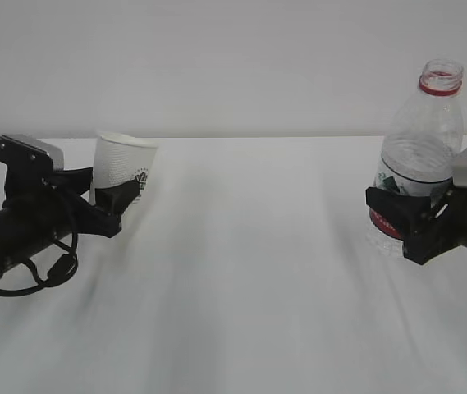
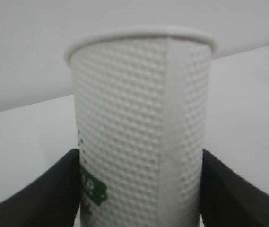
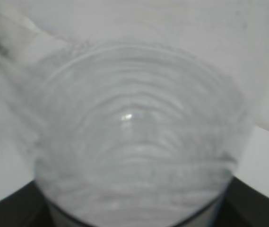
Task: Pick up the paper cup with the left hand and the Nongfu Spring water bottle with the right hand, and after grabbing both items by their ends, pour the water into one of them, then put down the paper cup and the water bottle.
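The white dimpled paper cup (image 1: 126,164) with its green logo leans slightly right at the left of the exterior view. My left gripper (image 1: 116,197) is shut on its lower half. In the left wrist view the cup (image 2: 139,118) fills the frame, with a black finger (image 2: 49,194) pressed against each side. The clear, capless Nongfu Spring water bottle (image 1: 423,135) stands nearly upright at the right, and my right gripper (image 1: 405,212) is shut on it at the label. Its ribbed wall (image 3: 134,142) fills the right wrist view. I cannot make out the water.
The white table (image 1: 249,279) stretches between the two arms, with a pale wall behind. Black cables (image 1: 40,271) loop under the left arm.
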`<action>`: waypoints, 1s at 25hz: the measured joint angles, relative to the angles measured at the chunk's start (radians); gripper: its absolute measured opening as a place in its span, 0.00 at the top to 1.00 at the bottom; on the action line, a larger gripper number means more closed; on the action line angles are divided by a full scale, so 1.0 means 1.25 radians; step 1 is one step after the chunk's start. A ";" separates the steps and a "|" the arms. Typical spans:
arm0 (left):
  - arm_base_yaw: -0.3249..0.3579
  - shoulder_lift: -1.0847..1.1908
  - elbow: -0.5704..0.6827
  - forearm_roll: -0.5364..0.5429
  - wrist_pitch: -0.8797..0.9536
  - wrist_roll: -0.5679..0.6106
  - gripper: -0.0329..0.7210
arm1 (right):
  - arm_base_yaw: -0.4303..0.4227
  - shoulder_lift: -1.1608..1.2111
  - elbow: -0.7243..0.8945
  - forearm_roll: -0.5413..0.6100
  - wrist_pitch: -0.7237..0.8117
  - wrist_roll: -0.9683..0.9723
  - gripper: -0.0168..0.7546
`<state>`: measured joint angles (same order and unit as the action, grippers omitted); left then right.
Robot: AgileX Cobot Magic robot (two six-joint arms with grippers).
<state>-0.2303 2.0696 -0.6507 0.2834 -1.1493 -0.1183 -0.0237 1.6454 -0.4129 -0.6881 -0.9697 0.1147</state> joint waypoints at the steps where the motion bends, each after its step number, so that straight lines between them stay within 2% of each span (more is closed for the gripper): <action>1: 0.000 0.015 -0.010 -0.010 0.000 0.002 0.27 | 0.000 0.000 0.000 0.000 0.000 0.000 0.35; 7: 0.005 0.056 -0.096 -0.085 0.002 0.031 0.27 | 0.000 0.000 0.000 0.000 0.003 0.003 0.35; 19: 0.059 0.167 -0.259 -0.103 0.000 0.034 0.27 | 0.000 0.000 0.000 -0.029 0.046 0.003 0.35; 25: 0.070 0.219 -0.327 -0.122 0.000 0.034 0.27 | 0.000 0.000 0.000 -0.036 0.061 0.003 0.35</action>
<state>-0.1434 2.3430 -1.0595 0.1309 -1.1489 -0.0755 -0.0237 1.6454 -0.4129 -0.7326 -0.8934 0.1191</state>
